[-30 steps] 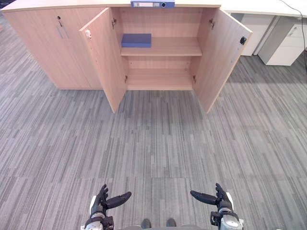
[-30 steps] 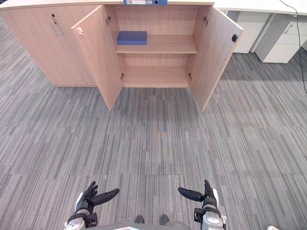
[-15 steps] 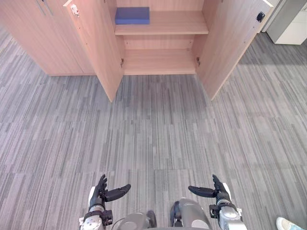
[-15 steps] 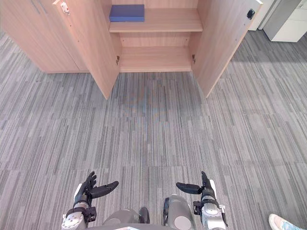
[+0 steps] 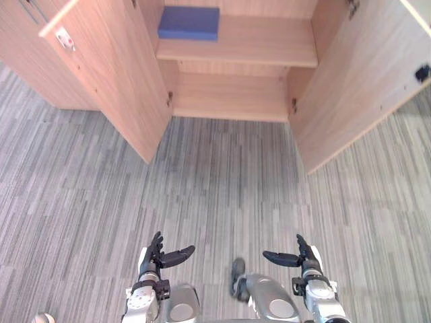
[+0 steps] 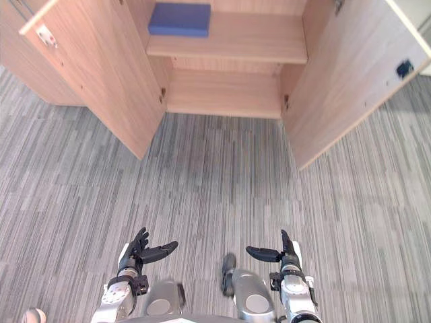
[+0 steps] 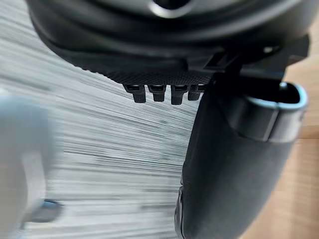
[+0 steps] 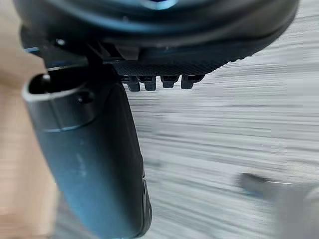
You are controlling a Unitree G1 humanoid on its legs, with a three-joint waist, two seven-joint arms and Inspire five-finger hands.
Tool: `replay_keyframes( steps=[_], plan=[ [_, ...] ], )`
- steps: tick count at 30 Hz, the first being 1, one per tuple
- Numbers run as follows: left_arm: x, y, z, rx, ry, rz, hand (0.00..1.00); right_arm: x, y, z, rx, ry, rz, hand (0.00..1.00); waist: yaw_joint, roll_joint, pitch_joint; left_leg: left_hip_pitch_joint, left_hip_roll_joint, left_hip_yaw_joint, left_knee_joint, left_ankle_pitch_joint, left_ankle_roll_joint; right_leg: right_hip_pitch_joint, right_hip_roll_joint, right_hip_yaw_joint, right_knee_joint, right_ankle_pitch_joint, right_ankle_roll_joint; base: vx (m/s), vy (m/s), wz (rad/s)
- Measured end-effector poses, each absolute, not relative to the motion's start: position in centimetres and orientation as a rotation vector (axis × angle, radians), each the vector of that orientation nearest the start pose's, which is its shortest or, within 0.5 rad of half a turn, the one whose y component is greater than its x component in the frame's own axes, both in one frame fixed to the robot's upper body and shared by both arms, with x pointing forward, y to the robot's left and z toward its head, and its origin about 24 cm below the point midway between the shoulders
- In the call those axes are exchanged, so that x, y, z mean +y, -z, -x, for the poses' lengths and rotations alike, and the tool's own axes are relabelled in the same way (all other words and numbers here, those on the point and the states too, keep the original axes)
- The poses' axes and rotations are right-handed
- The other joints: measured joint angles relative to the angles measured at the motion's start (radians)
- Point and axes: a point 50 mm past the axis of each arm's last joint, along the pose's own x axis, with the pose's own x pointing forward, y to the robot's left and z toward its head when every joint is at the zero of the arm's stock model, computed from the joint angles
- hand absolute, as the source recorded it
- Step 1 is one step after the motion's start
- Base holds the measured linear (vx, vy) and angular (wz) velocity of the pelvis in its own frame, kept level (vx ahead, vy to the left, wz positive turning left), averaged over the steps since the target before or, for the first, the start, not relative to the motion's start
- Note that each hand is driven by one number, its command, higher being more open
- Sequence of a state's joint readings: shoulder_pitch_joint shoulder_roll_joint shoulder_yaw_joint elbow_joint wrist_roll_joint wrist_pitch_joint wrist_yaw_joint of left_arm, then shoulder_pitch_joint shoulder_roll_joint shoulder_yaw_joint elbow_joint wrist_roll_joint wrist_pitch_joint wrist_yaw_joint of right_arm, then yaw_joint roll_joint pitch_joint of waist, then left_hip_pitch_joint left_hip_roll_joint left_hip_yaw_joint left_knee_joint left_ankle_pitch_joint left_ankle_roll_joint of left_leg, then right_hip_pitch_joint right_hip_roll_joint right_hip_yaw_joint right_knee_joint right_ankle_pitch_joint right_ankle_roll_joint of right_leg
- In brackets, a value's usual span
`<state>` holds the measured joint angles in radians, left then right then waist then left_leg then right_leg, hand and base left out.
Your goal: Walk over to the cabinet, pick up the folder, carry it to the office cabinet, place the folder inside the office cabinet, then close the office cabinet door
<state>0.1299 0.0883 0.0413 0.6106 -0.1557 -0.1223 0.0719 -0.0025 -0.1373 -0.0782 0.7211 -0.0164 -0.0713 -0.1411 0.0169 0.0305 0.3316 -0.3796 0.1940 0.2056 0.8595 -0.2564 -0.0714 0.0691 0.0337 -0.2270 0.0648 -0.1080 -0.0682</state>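
Well, the cabinet [image 5: 232, 101] stands wide open ahead, both its doors swung out over the grey carpet [image 5: 222, 182]. The left door [image 5: 114, 81] carries a small white fitting [image 5: 65, 38] near its upper corner, and the right door [image 5: 363, 87] has a dark knob [image 5: 422, 72] out by its edge. Inside, the folder [image 5: 189, 22], flat and blue, lies on the upper shelf [image 5: 269, 50] at its left end, close to the hinge side of the left door. The bottom board below it is bare wood. The two hands hang low and near, well apart from the cabinet and from each other, above the carpet. The left hand [image 5: 152, 262] holds its fingers [image 7: 154, 92] straight and loosely side by side, pointing forward, with the thumb [image 7: 234, 164] stuck out toward the middle. It grips nothing. The right hand [image 5: 306, 264] mirrors it: fingers [image 8: 149, 82] straight in a row and the thumb [image 8: 94, 159] reaching inward toward the other hand, and it too carries nothing. Past each thumb, from the wrists, striped carpet shows on one side and pale wood on the other.
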Motion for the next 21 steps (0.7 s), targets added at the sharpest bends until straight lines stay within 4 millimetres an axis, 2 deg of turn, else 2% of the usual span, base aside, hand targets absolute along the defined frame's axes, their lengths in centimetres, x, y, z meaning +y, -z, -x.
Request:
replay_keyframes(
  steps=[1, 2, 3, 4, 5, 6, 7, 8, 9, 10, 11, 12, 13, 14, 15, 16, 17, 18, 19, 20, 21],
  plan=[
    [19.7, 10.1, -16.7, 0.603, -0.228, 0.051, 1.00, -21.7, 9.5, -19.6, 0.622, 0.250, 0.164, 1.00, 0.008, 0.000, 0.001, -0.020, -0.018, -0.009, -0.111, 0.004, -0.001, 0.017, -0.002, 0.015, -0.015, -0.005, 0.009, 0.54, 0.030, -0.63],
    [19.9, 10.1, -16.6, 0.605, -0.235, 0.053, 1.00, -21.6, 9.4, -20.1, 0.618, 0.260, 0.143, 1.00, 0.020, -0.001, 0.002, -0.038, -0.056, -0.043, -0.353, 0.050, -0.001, 0.054, -0.010, 0.041, -0.035, -0.022, 0.026, 0.57, 0.107, -0.68],
    [19.9, 10.3, -16.5, 0.615, -0.235, 0.054, 1.00, -21.8, 9.6, -19.9, 0.627, 0.282, 0.127, 1.00, 0.037, -0.003, 0.003, -0.030, -0.091, -0.084, -0.555, 0.173, 0.006, 0.099, -0.025, 0.066, -0.050, -0.051, 0.050, 0.60, 0.141, -0.71],
    [19.8, 10.4, -16.3, 0.622, -0.236, 0.055, 1.00, -21.9, 9.8, -19.7, 0.638, 0.292, 0.127, 1.00, 0.047, -0.008, 0.000, -0.018, -0.106, -0.089, -0.594, 0.244, 0.001, 0.116, -0.034, 0.085, -0.052, -0.064, 0.065, 0.63, 0.195, -0.66],
    [20.1, 10.5, -16.1, 0.628, -0.242, 0.049, 1.00, -21.8, 10.1, -19.3, 0.657, 0.297, 0.125, 1.00, 0.052, -0.029, -0.011, 0.006, -0.136, -0.086, -0.609, 0.339, 0.074, 0.138, -0.060, 0.109, -0.053, -0.080, 0.091, 0.64, 0.205, -0.18],
    [20.3, 10.3, -16.5, 0.617, -0.244, 0.040, 1.00, -21.6, 10.3, -19.1, 0.667, 0.297, 0.120, 1.00, 0.033, -0.060, -0.022, 0.007, -0.173, -0.081, -0.604, 0.321, 0.102, 0.136, -0.109, 0.109, -0.046, -0.078, 0.104, 0.64, 0.208, 0.05],
    [20.3, 10.1, -16.9, 0.608, -0.244, 0.038, 1.00, -21.6, 10.4, -19.1, 0.670, 0.298, 0.118, 1.00, 0.026, -0.066, -0.023, 0.004, -0.183, -0.075, -0.583, 0.301, 0.119, 0.134, -0.121, 0.117, -0.030, -0.073, 0.113, 0.73, 0.229, 0.14],
    [20.3, 10.0, -17.0, 0.604, -0.246, 0.040, 1.00, -21.4, 10.5, -19.0, 0.680, 0.296, 0.111, 1.00, 0.027, -0.067, -0.023, 0.014, -0.178, -0.057, -0.525, 0.241, 0.122, 0.116, -0.131, 0.141, 0.062, -0.066, 0.125, 0.70, 0.222, -0.27],
    [20.6, 10.2, -16.6, 0.614, -0.260, 0.040, 1.00, -20.9, 10.9, -18.7, 0.696, 0.289, 0.095, 1.00, 0.025, -0.069, -0.024, 0.073, -0.178, -0.047, -0.507, 0.186, 0.130, 0.085, -0.138, 0.142, 0.220, -0.057, 0.141, 0.57, 0.177, -0.38],
    [20.7, 10.3, -16.3, 0.621, -0.265, 0.041, 1.00, -20.7, 11.0, -18.5, 0.704, 0.289, 0.088, 1.00, 0.021, -0.068, -0.024, 0.116, -0.178, -0.046, -0.516, 0.161, 0.128, 0.058, -0.146, 0.136, 0.331, -0.042, 0.165, 0.53, 0.162, -0.38],
    [20.9, 10.4, -16.0, 0.630, -0.268, 0.033, 1.00, -20.2, 11.4, -18.0, 0.719, 0.284, 0.076, 1.00, 0.012, -0.070, -0.026, 0.206, -0.181, -0.043, -0.558, 0.119, 0.125, -0.043, -0.177, 0.128, 0.612, 0.028, 0.226, 0.50, 0.108, -0.10],
    [21.2, 10.5, -16.0, 0.636, -0.259, 0.012, 1.00, -19.6, 11.7, -17.5, 0.734, 0.266, 0.072, 1.00, -0.005, -0.074, -0.028, 0.298, -0.189, -0.050, -0.605, 0.099, 0.135, -0.155, -0.202, 0.107, 0.844, -0.044, 0.161, 0.59, 0.112, -0.02],
    [21.2, 10.5, -16.0, 0.637, -0.257, 0.008, 1.00, -19.5, 11.7, -17.5, 0.735, 0.262, 0.073, 1.00, -0.008, -0.072, -0.029, 0.318, -0.189, -0.052, -0.617, 0.097, 0.135, -0.176, -0.206, 0.098, 0.864, -0.060, 0.149, 0.47, 0.020, 0.15],
    [21.3, 10.4, -16.0, 0.636, -0.254, -0.002, 1.00, -19.2, 11.8, -17.4, 0.737, 0.244, 0.077, 1.00, -0.016, -0.068, -0.029, 0.385, -0.184, -0.056, -0.669, 0.097, 0.135, -0.241, -0.209, 0.050, 0.875, -0.111, 0.120, 0.37, -0.011, 0.09],
    [21.4, 10.4, -16.1, 0.634, -0.254, -0.005, 1.00, -19.0, 11.8, -17.4, 0.738, 0.235, 0.079, 1.00, -0.022, -0.066, -0.028, 0.408, -0.177, -0.058, -0.685, 0.096, 0.135, -0.262, -0.206, 0.027, 0.850, -0.130, 0.111, 0.46, -0.056, 0.14],
    [21.7, 10.3, -16.2, 0.630, -0.259, -0.009, 1.00, -18.7, 11.8, -17.5, 0.739, 0.216, 0.080, 1.00, -0.031, -0.061, -0.025, 0.454, -0.153, -0.059, -0.709, 0.095, 0.133, -0.317, -0.185, -0.027, 0.727, -0.164, 0.098, 0.45, -0.110, 0.16],
    [21.9, 10.2, -16.2, 0.629, -0.267, -0.012, 1.00, -18.7, 11.8, -17.6, 0.736, 0.210, 0.081, 1.00, -0.035, -0.057, -0.025, 0.478, -0.131, -0.059, -0.713, 0.092, 0.127, -0.358, -0.157, -0.051, 0.557, -0.159, 0.102, 0.45, -0.126, 0.17],
    [22.0, 10.2, -16.2, 0.628, -0.269, -0.013, 1.00, -18.7, 11.7, -17.6, 0.735, 0.211, 0.082, 1.00, -0.035, -0.056, -0.026, 0.490, -0.121, -0.060, -0.713, 0.086, 0.117, -0.368, -0.141, -0.051, 0.457, -0.133, 0.106, 0.46, -0.163, 0.23],
    [22.2, 10.3, -16.0, 0.634, -0.273, -0.018, 1.00, -18.9, 11.8, -17.3, 0.741, 0.216, 0.086, 1.00, -0.036, -0.066, -0.033, 0.523, -0.113, -0.060, -0.713, 0.058, 0.072, -0.366, -0.109, -0.032, 0.229, -0.020, 0.104, 0.49, -0.185, 0.31],
    [22.5, 10.4, -15.7, 0.643, -0.277, -0.026, 1.00, -19.1, 12.2, -16.4, 0.764, 0.222, 0.091, 1.00, -0.036, -0.086, -0.046, 0.548, -0.130, -0.066, -0.711, 0.024, 0.021, -0.362, -0.104, 0.017, 0.108, 0.147, 0.091, 0.60, -0.249, 0.33],
    [21.5, 11.0, -15.5, 0.672, -0.279, 0.009, 1.00, -20.2, 12.3, -16.1, 0.782, 0.234, 0.121, 1.00, -0.030, -0.042, -0.054, 0.581, -0.091, -0.076, -0.701, -0.019, -0.003, -0.368, -0.076, 0.031, 0.172, 0.229, 0.039, 0.56, -0.220, 0.27]
  ],
)
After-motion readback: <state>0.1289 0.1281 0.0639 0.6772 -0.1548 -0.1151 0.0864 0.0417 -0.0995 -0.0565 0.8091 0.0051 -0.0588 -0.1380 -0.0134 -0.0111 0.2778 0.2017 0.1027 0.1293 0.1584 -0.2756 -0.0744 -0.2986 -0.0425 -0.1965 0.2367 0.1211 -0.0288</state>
